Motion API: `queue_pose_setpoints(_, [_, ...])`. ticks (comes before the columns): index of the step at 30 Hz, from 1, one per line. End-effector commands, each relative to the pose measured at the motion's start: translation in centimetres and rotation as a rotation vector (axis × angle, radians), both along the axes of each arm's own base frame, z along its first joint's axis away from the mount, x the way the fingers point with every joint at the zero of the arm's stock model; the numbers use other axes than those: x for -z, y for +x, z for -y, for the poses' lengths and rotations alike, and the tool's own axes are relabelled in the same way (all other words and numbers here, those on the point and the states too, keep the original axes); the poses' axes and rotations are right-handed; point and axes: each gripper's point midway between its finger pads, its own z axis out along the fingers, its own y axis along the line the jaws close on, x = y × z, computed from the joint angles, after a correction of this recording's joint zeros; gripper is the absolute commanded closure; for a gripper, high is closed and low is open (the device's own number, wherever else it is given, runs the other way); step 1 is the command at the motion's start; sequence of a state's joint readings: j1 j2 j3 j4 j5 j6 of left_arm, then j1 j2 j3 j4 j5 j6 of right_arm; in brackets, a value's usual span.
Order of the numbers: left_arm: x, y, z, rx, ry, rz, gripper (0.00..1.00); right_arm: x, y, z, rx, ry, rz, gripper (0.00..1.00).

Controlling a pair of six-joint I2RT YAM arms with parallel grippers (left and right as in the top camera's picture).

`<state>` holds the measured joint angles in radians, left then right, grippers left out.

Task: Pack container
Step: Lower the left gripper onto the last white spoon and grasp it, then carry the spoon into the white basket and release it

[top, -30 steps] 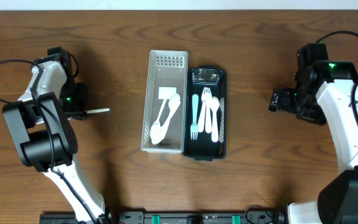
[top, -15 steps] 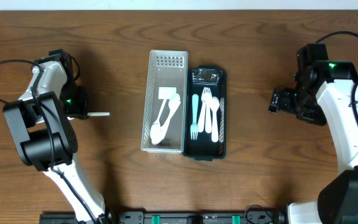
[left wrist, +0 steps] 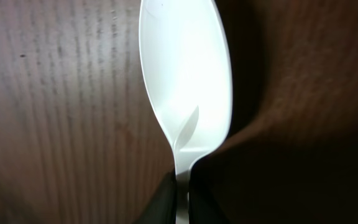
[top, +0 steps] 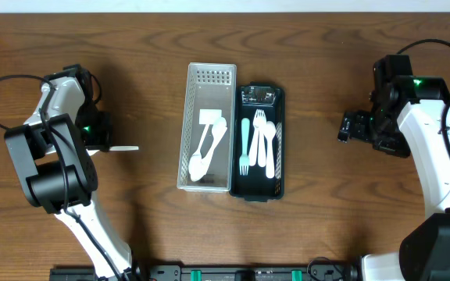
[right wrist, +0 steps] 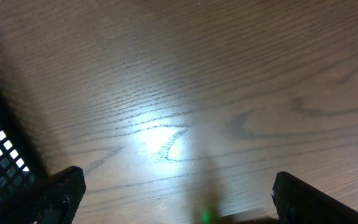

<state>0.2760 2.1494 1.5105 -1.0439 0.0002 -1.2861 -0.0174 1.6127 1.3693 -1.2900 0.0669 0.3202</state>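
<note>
— Where is the spoon now?

— In my left tool [left wrist: 180, 188]. Its jaws are clenched on the neck of the white spoon [left wrist: 185, 81], and the bowl points straight out ahead of the wrist, over the dark wood of the bench [top: 155, 47]. I cannot tell whether the bowl touches the wood or sits just above it.

— And the containers?

— Both are at the middle of the bench, well apart from that spoon, which sticks out of my left tool toward them. The pale basket [top: 198, 78] has a perforated end and white spoons [top: 206, 148] lying lengthwise inside. The black tray [top: 281, 140] stands right against the basket's far side, and pale forks [top: 259, 144] lie in it.

— What about your other side?

— My right tool [top: 347, 126] is released, jaws spread wide with nothing between them. It hangs over bare bench beyond the black tray, near it but apart, pointing straight down.
</note>
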Motion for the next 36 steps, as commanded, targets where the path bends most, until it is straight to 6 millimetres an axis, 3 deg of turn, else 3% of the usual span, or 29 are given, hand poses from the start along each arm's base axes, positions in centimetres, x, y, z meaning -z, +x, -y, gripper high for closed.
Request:
queue_pose_setpoints(1, [2.3,-2.4,0.4,-0.001,-0.025,-0.108,0.94,-0.3,0.1,0.1,-0.013,-0.001,0.01,0.01])
queue_pose_setpoints(8, [1.7,-2.2,0.3,0.12,-0.052,-0.095,0.94,-0.3,0.1,0.1,-0.015,-0.002,0.013,0.01])
queue_pose_setpoints(13, [0.1,-1.5,0.0,0.186,-0.044,-0.041,0.94,-0.3,0.2,0.2,-0.028,-0.01,0.014,0.01])
queue_pose_setpoints(17, [-2.4,-0.5,-0.2,0.243,-0.022,0.038,0.94,-0.4,0.4,0.2,-0.028,-0.009,0.021,0.01])
queue_pose_setpoints(22, [-7.6,1.0,0.2,0.378,0.024,0.181,0.94,-0.4,0.6,0.2,-0.028,-0.01,0.033,0.01])
queue_pose_setpoints(27, [-15.3,2.5,4.4,0.723,0.05,0.404,0.94,-0.4,0.8,0.2,-0.041,-0.011,0.037,0.01])
queue_pose_setpoints(31, [-21.9,2.2,9.8,1.08,0.148,0.562,0.94,-0.4,0.9,0.2,-0.042,-0.011,0.042,0.01])
queue_pose_setpoints(36, [-26.4,0.3,17.7,1.573,0.251,0.67,0.94,-0.4,1.1,0.2,-0.042,-0.011,0.05,0.01])
